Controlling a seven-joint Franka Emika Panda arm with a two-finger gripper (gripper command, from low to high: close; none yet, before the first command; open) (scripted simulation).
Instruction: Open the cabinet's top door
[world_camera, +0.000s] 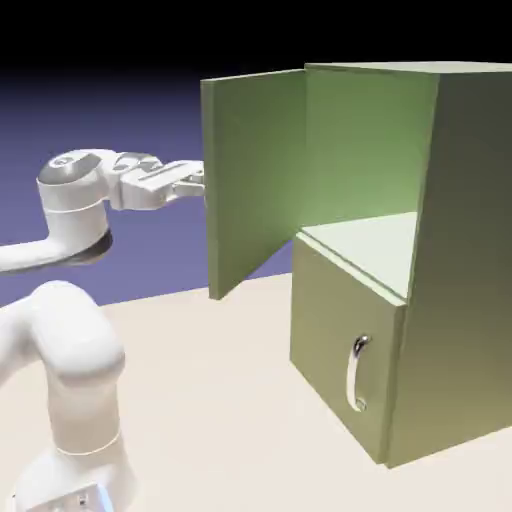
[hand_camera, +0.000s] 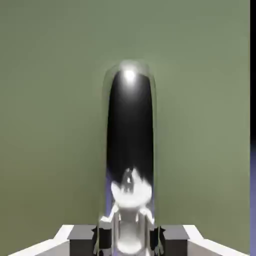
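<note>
From my remote station, I have the white two-finger gripper (hand_camera: 129, 242) clamped on the curved silver bar handle (hand_camera: 129, 105) of the tall olive-green top door (world_camera: 258, 180), which stands swung open at the left side of the boxy olive-green cabinet (world_camera: 465, 260) in the exterior view. Smooth, pale beige tabletop (world_camera: 220, 400) stretches below; the blue-violet backdrop (world_camera: 30, 130) darkens to black above.
</note>
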